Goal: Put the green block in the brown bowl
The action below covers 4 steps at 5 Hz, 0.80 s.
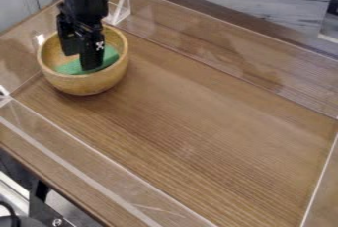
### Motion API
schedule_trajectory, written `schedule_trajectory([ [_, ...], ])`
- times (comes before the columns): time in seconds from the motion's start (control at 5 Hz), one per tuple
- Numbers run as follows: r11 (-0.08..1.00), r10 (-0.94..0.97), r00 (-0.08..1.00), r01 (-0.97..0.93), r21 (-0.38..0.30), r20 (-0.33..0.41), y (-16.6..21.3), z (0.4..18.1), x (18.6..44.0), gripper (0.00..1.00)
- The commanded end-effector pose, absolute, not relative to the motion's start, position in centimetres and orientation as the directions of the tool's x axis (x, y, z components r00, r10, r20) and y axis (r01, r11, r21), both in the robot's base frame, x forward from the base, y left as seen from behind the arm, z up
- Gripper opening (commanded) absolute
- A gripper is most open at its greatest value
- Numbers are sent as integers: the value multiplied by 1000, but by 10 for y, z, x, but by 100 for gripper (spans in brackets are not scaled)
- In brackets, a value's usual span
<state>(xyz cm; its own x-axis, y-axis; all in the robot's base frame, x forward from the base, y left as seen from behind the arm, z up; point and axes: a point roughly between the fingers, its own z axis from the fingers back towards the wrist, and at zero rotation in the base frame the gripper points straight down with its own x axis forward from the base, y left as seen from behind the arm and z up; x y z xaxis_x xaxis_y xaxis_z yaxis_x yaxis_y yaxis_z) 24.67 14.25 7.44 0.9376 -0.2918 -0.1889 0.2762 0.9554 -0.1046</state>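
The brown bowl (101, 81) stands at the back left of the wooden table. Green shows inside it on both sides of the arm, and this is the green block (58, 65) lying in the bowl. My black gripper (83, 59) hangs straight down over the bowl's middle with its fingertips deep inside the bowl. It is open and holds nothing. The arm hides the middle of the block.
Low clear plastic walls (158, 187) run along the table's edges. A small clear plastic stand (121, 8) sits right behind the bowl. Bare wood tabletop (211, 113) stretches to the right and front of the bowl.
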Motion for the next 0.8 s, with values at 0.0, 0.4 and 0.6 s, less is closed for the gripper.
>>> schedule_trajectory([
  [0.0, 964, -266, 956, 261, -54, -123, 139, 101, 251, 100],
  [0.4, 971, -237, 967, 233, -48, -89, 143, 111, 256, 100],
  [0.6, 960, -277, 958, 275, -46, -75, 138, 127, 258, 100],
])
